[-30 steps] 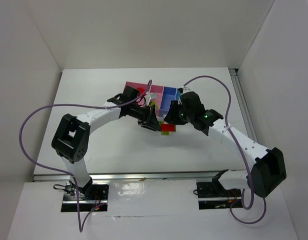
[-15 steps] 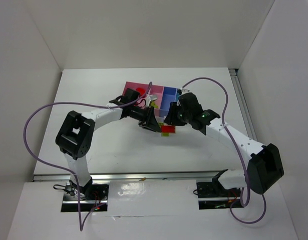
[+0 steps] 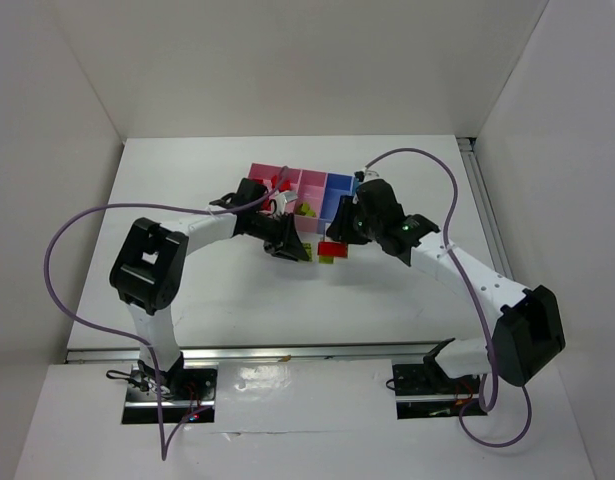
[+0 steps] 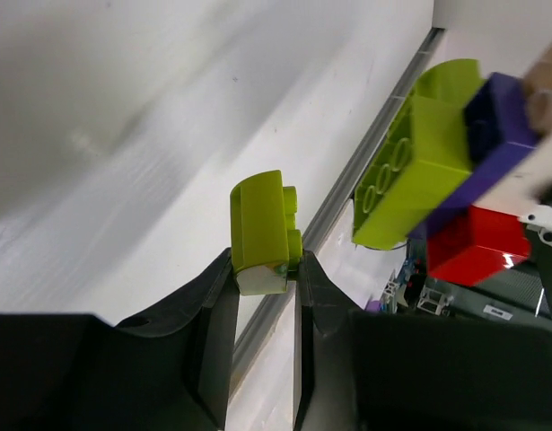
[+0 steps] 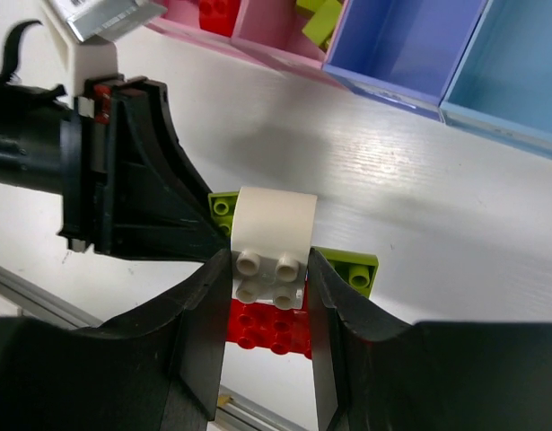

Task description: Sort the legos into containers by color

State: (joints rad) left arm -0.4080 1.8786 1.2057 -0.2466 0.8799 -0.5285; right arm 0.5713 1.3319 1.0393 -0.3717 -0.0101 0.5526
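Observation:
My left gripper [image 3: 290,248] [image 4: 265,265] is shut on a small curved yellow-green lego [image 4: 261,229], held just in front of the containers [image 3: 299,181]. My right gripper [image 3: 340,236] [image 5: 268,269] is shut on a white curved lego [image 5: 274,235]. A red lego [image 5: 268,327] [image 3: 333,248] and a flat yellow-green lego [image 5: 354,268] show right under it. In the left wrist view they form one stack with a purple piece [image 4: 487,135]. The wide pink bin holds a red lego [image 5: 220,9]. The narrower pink bin holds yellow-green legos [image 5: 319,18]. The blue bin [image 5: 410,40] and the light blue bin [image 5: 518,72] look bare.
The two grippers almost touch, the left gripper's fingers [image 5: 141,180] right beside the right gripper's stack. Purple cables [image 3: 77,240] loop over both arms. White walls enclose the table's left, far and right sides. A metal rail [image 3: 287,352] runs along the near edge.
The left gripper has moved down and closed on its brick; the right gripper has shifted only a little, keeping its brick. The red and yellow-green legos moved with the right gripper.

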